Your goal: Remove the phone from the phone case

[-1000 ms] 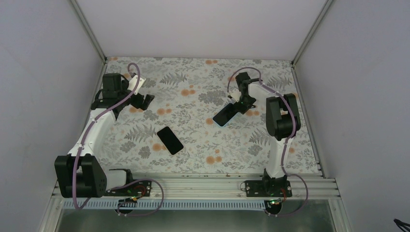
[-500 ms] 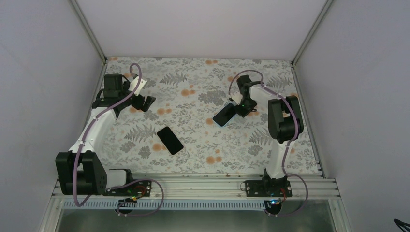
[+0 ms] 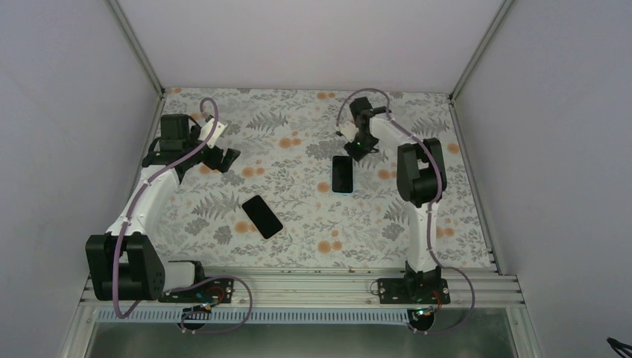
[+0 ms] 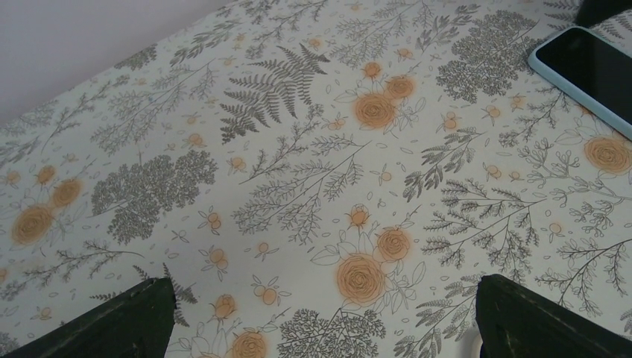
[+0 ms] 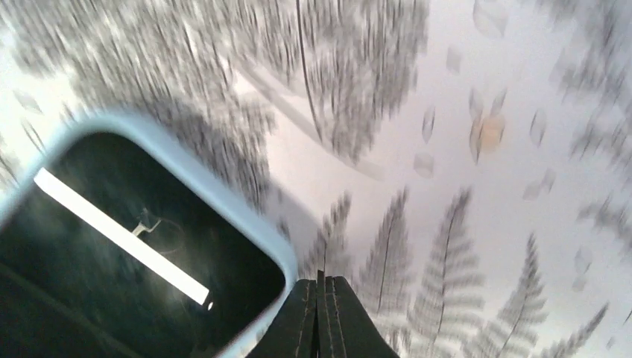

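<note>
Count: two dark slabs on floral-patterned bench (image 3: pixel 298 134): glossy black phone in light-blue phone case (image 3: pixel 342 174) mid-right, bare black rectangular slab (image 3: pixel 262 216) front-left of centre. Right gripper (image 3: pixel 353 149) closed, empty, beside case corner. Left gripper (image 3: pixel 227 158) spread wide, empty.

Glossy black phone screen (image 5: pixel 112 246) (reflecting a light strip), smooth pale-blue case rim (image 5: pixel 112 123), matt floral cloth (image 3: pixel 298 149)

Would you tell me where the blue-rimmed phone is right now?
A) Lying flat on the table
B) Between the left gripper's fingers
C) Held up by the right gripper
A: the blue-rimmed phone lies flat on the table, the right gripper is shut on nothing beside its corner, and the left gripper is open and far off.
</note>
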`<control>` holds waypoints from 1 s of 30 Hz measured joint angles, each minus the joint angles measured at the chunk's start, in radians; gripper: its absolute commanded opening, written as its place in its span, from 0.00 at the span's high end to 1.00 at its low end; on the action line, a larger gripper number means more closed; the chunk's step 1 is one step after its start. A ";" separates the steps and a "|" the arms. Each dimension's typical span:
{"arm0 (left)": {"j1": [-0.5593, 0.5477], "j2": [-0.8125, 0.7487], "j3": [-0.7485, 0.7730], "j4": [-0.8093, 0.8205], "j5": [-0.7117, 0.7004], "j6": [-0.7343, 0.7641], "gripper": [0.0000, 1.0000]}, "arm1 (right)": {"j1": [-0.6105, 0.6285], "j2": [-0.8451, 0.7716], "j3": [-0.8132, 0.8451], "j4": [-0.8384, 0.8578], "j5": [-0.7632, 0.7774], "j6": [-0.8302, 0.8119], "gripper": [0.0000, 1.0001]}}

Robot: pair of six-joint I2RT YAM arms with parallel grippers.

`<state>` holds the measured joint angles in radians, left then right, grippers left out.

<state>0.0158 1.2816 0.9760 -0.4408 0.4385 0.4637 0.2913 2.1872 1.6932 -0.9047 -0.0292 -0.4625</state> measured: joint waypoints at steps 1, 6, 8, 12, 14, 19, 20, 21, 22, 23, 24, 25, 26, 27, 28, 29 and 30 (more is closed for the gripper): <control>0.000 -0.002 0.000 0.000 0.000 0.000 0.00 | 0.011 0.023 0.045 -0.003 -0.002 -0.002 0.96; 0.000 -0.011 0.000 -0.002 0.002 0.000 0.00 | 0.057 0.119 0.227 -0.038 -0.021 -0.013 0.96; 0.000 -0.015 0.000 -0.003 0.003 0.000 0.00 | 0.076 0.152 0.273 -0.055 -0.032 -0.017 0.96; 0.000 -0.024 -0.004 0.000 0.003 0.000 0.00 | 0.116 0.170 0.266 -0.055 -0.033 -0.015 0.96; 0.000 -0.033 -0.016 0.002 0.003 0.000 0.00 | 0.124 0.142 0.217 -0.022 -0.018 -0.005 0.96; 0.000 -0.040 -0.037 0.004 0.003 0.000 0.00 | 0.126 -0.002 0.075 0.023 0.008 0.012 0.96; 0.000 -0.040 -0.039 0.005 0.003 0.000 0.00 | 0.125 -0.036 0.056 0.027 0.009 0.013 0.96; 0.000 -0.039 -0.040 0.005 0.005 0.000 0.00 | 0.124 -0.056 0.047 0.030 0.009 0.013 0.96; 0.000 -0.037 -0.040 0.006 0.008 0.000 0.00 | 0.120 -0.079 0.039 0.032 0.012 0.015 0.96; 0.000 -0.032 -0.040 0.008 0.012 0.000 0.00 | 0.119 -0.090 0.036 0.035 0.014 0.017 0.96; 0.000 -0.027 -0.040 0.012 0.016 0.000 0.00 | 0.118 -0.096 0.033 0.042 0.020 0.020 0.93; 0.000 -0.021 -0.039 0.014 0.019 -0.001 0.00 | 0.118 -0.096 0.029 0.049 0.027 0.025 0.82; 0.000 -0.013 -0.039 0.015 0.023 -0.001 0.00 | 0.115 -0.095 0.019 0.060 0.036 0.034 0.62; 0.000 -0.009 -0.039 0.016 0.026 -0.001 0.00 | 0.111 -0.094 0.008 0.063 0.040 0.046 0.42; 0.000 -0.006 -0.039 0.015 0.027 -0.001 0.00 | 0.108 -0.094 -0.001 0.062 0.040 0.063 0.26; 0.000 -0.005 -0.039 0.016 0.028 0.000 0.00 | 0.104 -0.094 -0.008 0.059 0.039 0.077 0.05; 0.000 -0.006 -0.039 0.017 0.028 0.000 0.00 | 0.098 -0.096 -0.016 0.058 0.037 0.090 0.01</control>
<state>0.0158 1.2758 0.9367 -0.4236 0.4667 0.4637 0.3897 2.0911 1.6768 -0.8463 0.0082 -0.3725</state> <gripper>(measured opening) 0.999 0.545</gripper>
